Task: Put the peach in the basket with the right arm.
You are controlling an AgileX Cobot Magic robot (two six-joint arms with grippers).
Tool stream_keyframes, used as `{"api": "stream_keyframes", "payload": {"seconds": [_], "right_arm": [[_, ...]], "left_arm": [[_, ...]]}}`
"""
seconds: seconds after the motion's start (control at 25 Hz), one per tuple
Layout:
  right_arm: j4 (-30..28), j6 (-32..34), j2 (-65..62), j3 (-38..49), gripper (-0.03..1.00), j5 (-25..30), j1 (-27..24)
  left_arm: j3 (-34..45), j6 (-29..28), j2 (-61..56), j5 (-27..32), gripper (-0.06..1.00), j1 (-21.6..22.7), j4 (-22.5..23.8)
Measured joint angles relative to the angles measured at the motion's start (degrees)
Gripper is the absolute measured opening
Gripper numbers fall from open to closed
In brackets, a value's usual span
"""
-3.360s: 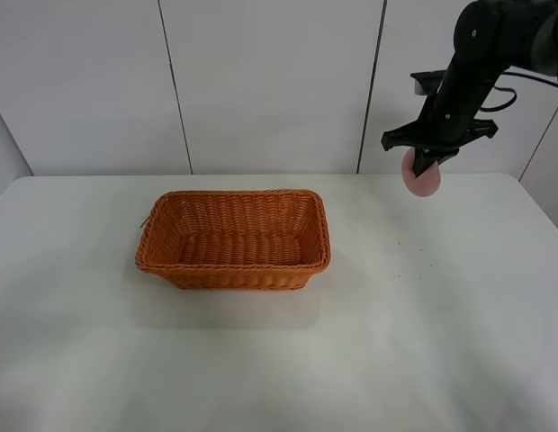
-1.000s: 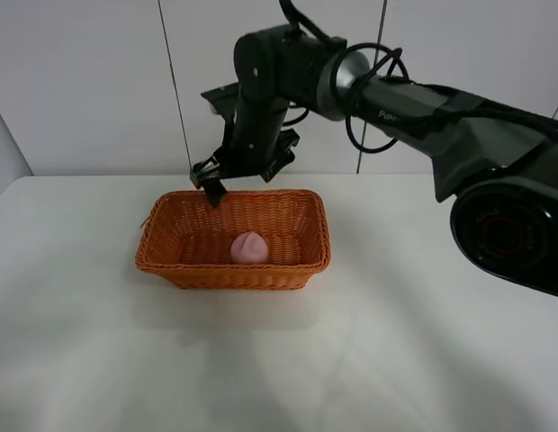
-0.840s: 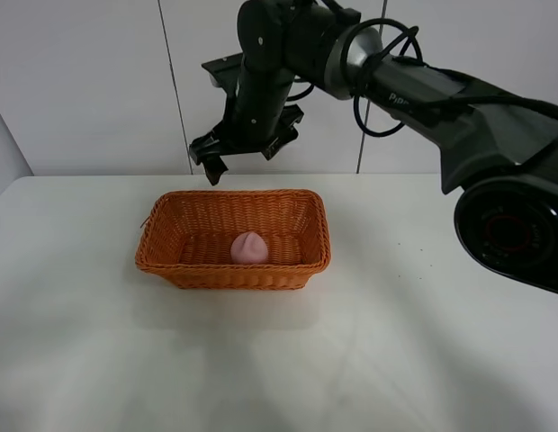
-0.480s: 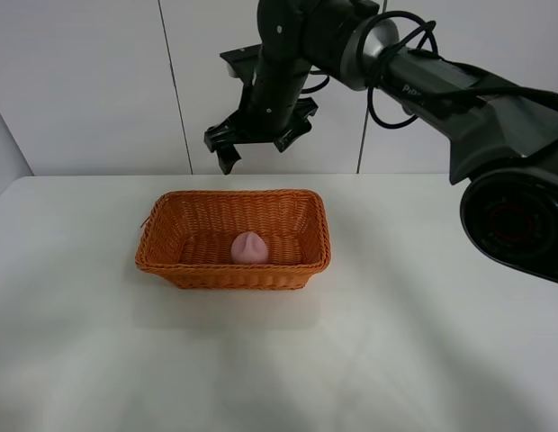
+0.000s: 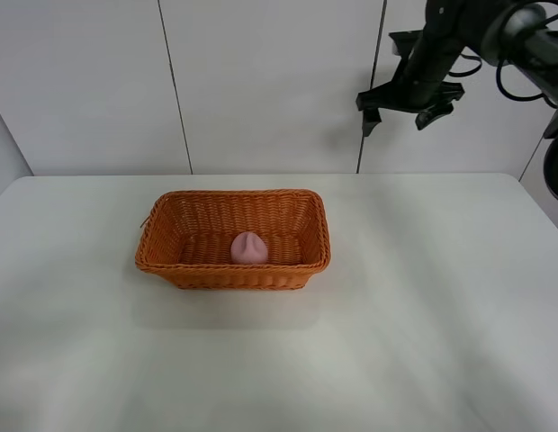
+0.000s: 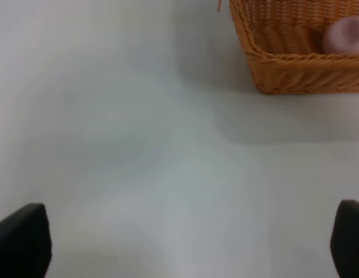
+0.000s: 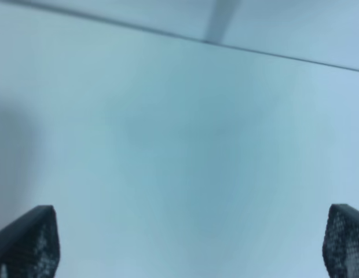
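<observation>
The basket (image 5: 232,281) holds the peach (image 5: 248,248); the right claw (image 5: 393,120), spread and empty, hangs well apart, high over the tabletop's (image 5: 423,315) far edge.

a lab: white table (image 5: 414,351), plain panelled wall (image 5: 261,81).

In front of me lies a wide white table (image 5: 423,342), matte, under soft, even light with faint shadows. Behind it stands a pale grey panelled wall (image 5: 261,81), divided by thin dark vertical seams (image 5: 175,90).
</observation>
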Motion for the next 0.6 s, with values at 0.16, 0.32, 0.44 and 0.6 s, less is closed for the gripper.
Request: {"api": "stream_keyframes", "payload": {"seconds": [0.16,0.32,0.44,0.6], "right_arm": [[0.21,0.0,0.0,0.0,0.7,0.0,-5.15],[1.29,0.0,0.0,0.0,0.7,0.04,-7.59],[1.85,0.0,0.0,0.0,0.7,0.04,-7.79],[2.46,-0.26,-0.45,0.92,0.7,-0.03,-6.86]], "left_arm": [[0.0,0.0,0.0,0.0,0.99,0.0,0.0],[0.0,0.0,0.0,0.0,0.99,0.0,0.0],[0.0,0.0,0.0,0.0,0.99,0.0,0.0],[0.0,0.0,0.0,0.0,0.99,0.0,0.0]]}}
